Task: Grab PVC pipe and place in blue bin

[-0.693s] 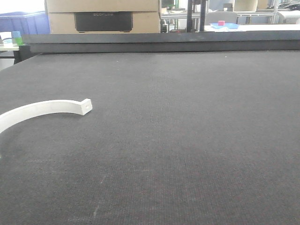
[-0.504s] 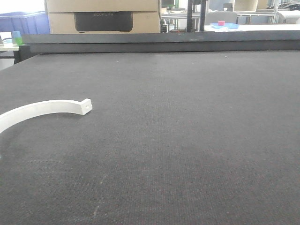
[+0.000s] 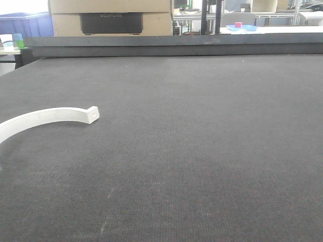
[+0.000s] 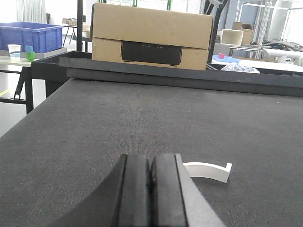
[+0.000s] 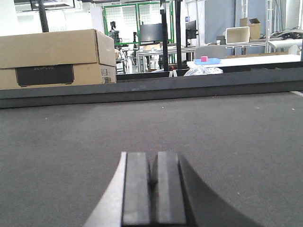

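Workshop: benches [image 5: 246, 60], cardboard box [image 5: 57, 52]

Dark felt-covered tabletop [image 3: 202, 151] with a raised black rear rail [image 3: 176, 48]; cardboard box [image 3: 111, 17] beyond at 11 o'clock, white workbench [image 3: 285, 29] at 1 o'clock (pink cube [image 3: 238, 24] on a blue tray [image 3: 245, 28]), green-framed windows [image 5: 127, 16] admitting daylight behind.

Even, diffuse indoor light, with daylight overexposed at upper left, a faint soft shadow beneath the PVC pipe [image 3: 45, 116], a grainy dark mat [image 3: 202, 151] and a mildly soft distant background.
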`<action>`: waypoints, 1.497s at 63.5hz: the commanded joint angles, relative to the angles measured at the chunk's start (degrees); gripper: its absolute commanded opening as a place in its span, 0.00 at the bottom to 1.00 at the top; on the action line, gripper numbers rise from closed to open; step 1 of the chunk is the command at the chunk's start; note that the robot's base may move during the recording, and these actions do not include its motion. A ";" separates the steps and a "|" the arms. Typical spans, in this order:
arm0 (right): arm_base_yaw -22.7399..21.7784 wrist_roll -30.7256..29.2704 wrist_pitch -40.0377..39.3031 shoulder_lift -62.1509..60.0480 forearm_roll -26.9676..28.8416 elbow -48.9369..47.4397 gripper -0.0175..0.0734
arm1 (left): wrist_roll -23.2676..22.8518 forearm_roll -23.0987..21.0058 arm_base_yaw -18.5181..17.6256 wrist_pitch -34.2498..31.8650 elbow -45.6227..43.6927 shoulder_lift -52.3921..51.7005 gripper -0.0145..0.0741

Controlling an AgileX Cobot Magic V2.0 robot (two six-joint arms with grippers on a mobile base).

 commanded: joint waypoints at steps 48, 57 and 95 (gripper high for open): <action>0.01 -0.24 11.40 3.22 -0.39 -27.01 0.01 | 0.14 10.79 0.07 20.02 -31.73 7.29 0.04; 0.01 -0.24 20.35 11.87 0.39 -37.26 0.01 | 0.14 9.43 0.07 28.11 -41.11 18.05 0.04; 0.01 -0.24 60.77 58.40 -0.20 -54.71 0.01 | 0.14 3.49 0.07 47.24 -58.29 60.97 0.04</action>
